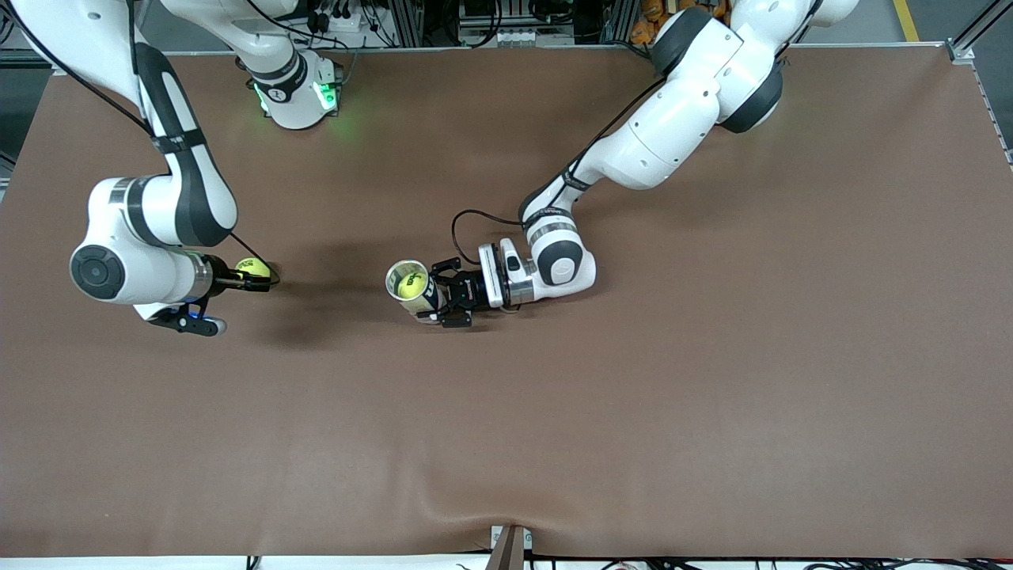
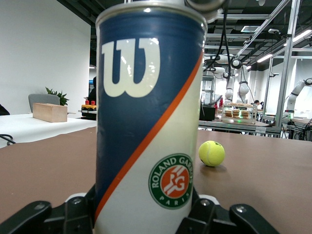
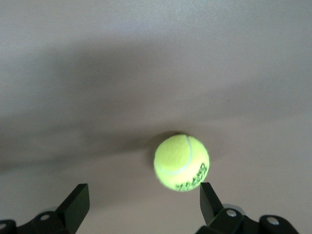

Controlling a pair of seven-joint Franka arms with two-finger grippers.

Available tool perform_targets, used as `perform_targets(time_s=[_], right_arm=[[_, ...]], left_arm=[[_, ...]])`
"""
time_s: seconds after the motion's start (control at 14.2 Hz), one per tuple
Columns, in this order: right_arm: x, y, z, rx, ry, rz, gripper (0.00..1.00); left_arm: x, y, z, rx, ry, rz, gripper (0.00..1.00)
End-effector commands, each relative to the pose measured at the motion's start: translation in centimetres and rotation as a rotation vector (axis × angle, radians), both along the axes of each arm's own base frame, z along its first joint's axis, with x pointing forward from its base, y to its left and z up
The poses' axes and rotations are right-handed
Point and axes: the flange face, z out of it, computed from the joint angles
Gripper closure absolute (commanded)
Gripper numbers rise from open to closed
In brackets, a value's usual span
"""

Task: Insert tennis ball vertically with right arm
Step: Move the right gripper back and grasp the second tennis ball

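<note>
A loose yellow tennis ball [image 1: 253, 267] [image 3: 181, 162] [image 2: 211, 153] lies on the brown table toward the right arm's end. My right gripper [image 1: 261, 279] [image 3: 144, 202] hangs over it, open, with nothing between its slim black fingers. The ball sits close to one finger [image 3: 210, 197]. A blue and white Wilson ball can [image 1: 413, 288] [image 2: 146, 122] stands upright near the table's middle with its top open. A second yellow ball [image 1: 409, 285] shows inside it. My left gripper [image 1: 440, 298] [image 2: 141, 217] is shut on the can's lower part, one claw finger on each side.
The right arm's base [image 1: 297, 95], lit green, stands at the table's back edge. The left arm's black cable [image 1: 463, 226] loops above the table next to its wrist. A small bracket [image 1: 510, 546] sits at the table's front edge.
</note>
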Motion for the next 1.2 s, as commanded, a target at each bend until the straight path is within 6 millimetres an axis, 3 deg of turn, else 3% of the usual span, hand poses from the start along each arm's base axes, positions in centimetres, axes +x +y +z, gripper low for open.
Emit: perform_targets(time_s=[0.0, 0.14, 0.49, 0.99, 1.06, 1.13], right_arm=[[-0.9, -3.0, -2.1, 0.022, 0.005, 0.049, 0.0], [-1.3, -4.2, -4.1, 0.04, 0.032, 0.066, 0.0], [-2.0, -4.2, -6.9, 0.053, 0.084, 0.057, 0.0], [-3.1, -4.0, -7.9, 0.06, 0.121, 0.053, 0.02], [-3.1, -4.1, -7.9, 0.06, 0.121, 0.051, 0.23], [-3.1, -4.1, -7.9, 0.06, 0.121, 0.051, 0.35]], left_arm=[[-0.1, 0.0, -0.8, 0.017, -0.111, 0.035, 0.36], [-0.2, 0.0, -0.9, 0.017, -0.109, 0.035, 0.36], [-0.3, -0.2, -0.9, 0.014, -0.103, 0.04, 0.37], [-0.3, -0.1, -1.0, 0.014, -0.101, 0.041, 0.37], [-0.3, -0.1, -1.0, 0.014, -0.101, 0.041, 0.37], [-0.4, -0.1, -1.1, 0.015, -0.1, 0.041, 0.37]])
